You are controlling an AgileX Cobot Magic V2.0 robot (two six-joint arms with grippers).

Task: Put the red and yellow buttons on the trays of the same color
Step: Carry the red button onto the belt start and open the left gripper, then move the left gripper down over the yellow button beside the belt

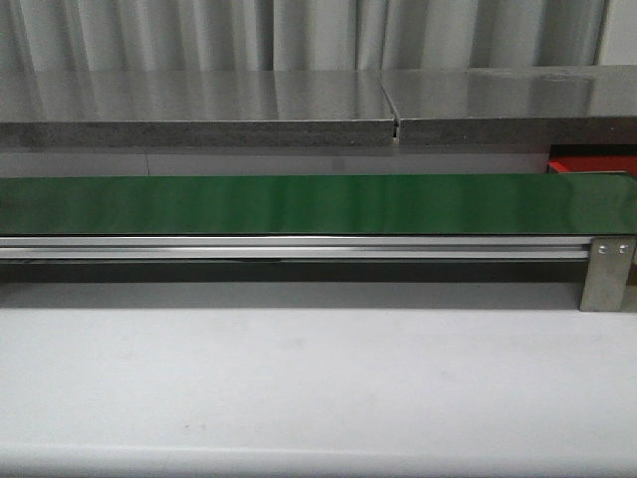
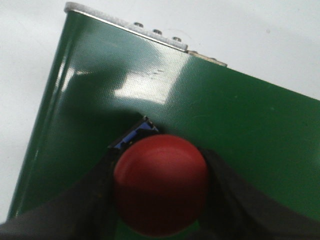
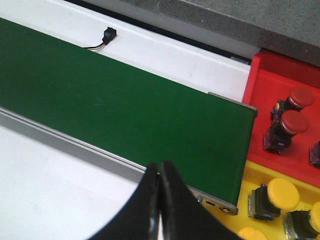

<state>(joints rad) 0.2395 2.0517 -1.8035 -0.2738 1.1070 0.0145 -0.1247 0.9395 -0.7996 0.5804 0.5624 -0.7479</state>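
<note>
In the left wrist view a red button (image 2: 160,182) with a dark blue base sits between the black fingers of my left gripper (image 2: 160,195), which is shut on it just over the green belt (image 2: 250,115) near the belt's end. My right gripper (image 3: 160,169) is shut with nothing in it, over the belt's near rail. Beyond the belt's end lie the red tray (image 3: 265,80), holding at least three red buttons (image 3: 294,122), and the yellow tray (image 3: 252,175), holding several yellow buttons (image 3: 283,194). Neither gripper shows in the front view.
The green conveyor belt (image 1: 299,204) runs across the front view with an aluminium rail (image 1: 299,247) and a bracket (image 1: 607,271) at its right end. A corner of the red tray (image 1: 592,164) shows at far right. A small black connector (image 3: 108,34) lies behind the belt.
</note>
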